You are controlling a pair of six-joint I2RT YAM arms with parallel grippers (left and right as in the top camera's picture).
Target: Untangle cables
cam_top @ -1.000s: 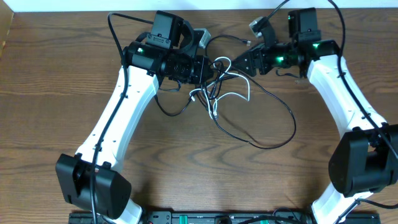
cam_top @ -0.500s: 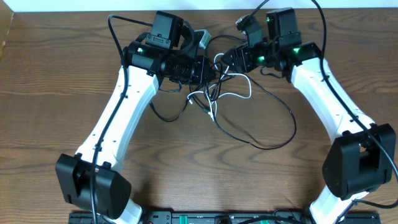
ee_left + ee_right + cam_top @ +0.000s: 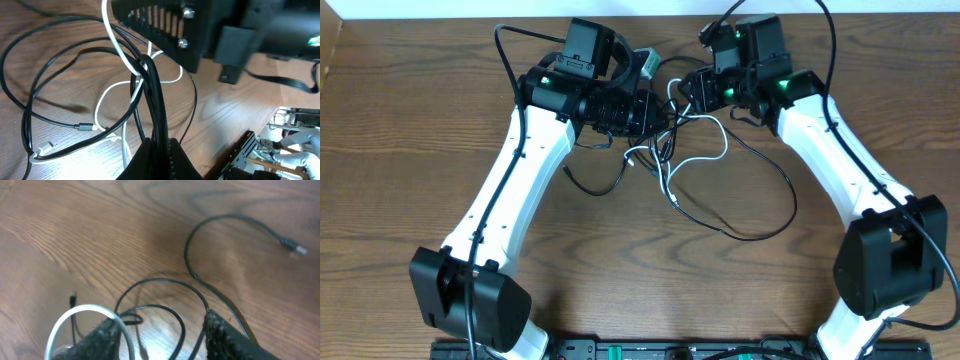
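Cord like this weighs next to nothing and flops wherever it is dragged. The cables (image 3: 670, 150), thin black ones knotted with a white cable (image 3: 705, 155), lie in a snarl at the far middle of the table (image 3: 420, 150). One long black loop trails out toward the right arm's side. I'd judge them slick and likely to slide through a loose pinch. The sensible hold looks to be close to the knot or at a free plug (image 3: 292, 246), not mid-loop.

The left gripper (image 3: 157, 150) is clamped tight on a bundle of black strands that run straight out from its fingertips. The right gripper (image 3: 162, 332) hangs well above the wood with its fingers (image 3: 107, 335) apart. Black loops lie in the gap, but nothing is pinched. Both arms reach forward with wrists bent inward, their heads nearly meeting over the tangle.
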